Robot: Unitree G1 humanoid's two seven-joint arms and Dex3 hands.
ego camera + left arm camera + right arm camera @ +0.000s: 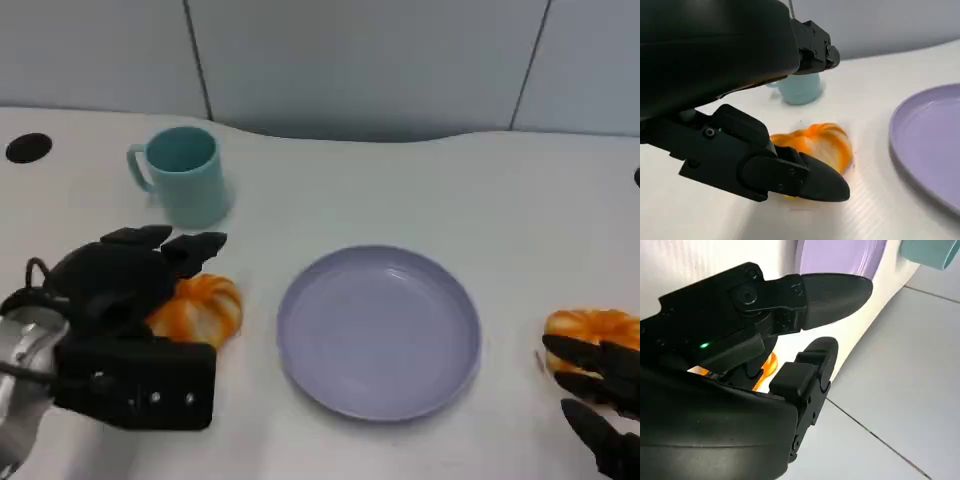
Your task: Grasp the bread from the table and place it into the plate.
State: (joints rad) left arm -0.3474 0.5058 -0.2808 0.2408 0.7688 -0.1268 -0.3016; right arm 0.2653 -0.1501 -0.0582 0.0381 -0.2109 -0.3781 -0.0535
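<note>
My left hand (125, 320): low at my left, fingers apart around the near bread (198, 310), one finger over it and one beside it; I cannot tell whether they press it.
My right hand (600, 395): low at my right, fingers apart, tips at the second bread (590, 335).
Near bread: lying on the white table (520, 200), just left of the plate (378, 331).
Plate: lavender, between the two breads.
Mug (183, 175): teal, upright, beyond the near bread.

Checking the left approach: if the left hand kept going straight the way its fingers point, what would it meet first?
Probably the orange bread: the left hand has its fingers on either side of it. The teal mug stands farther along; depth is unclear.
</note>
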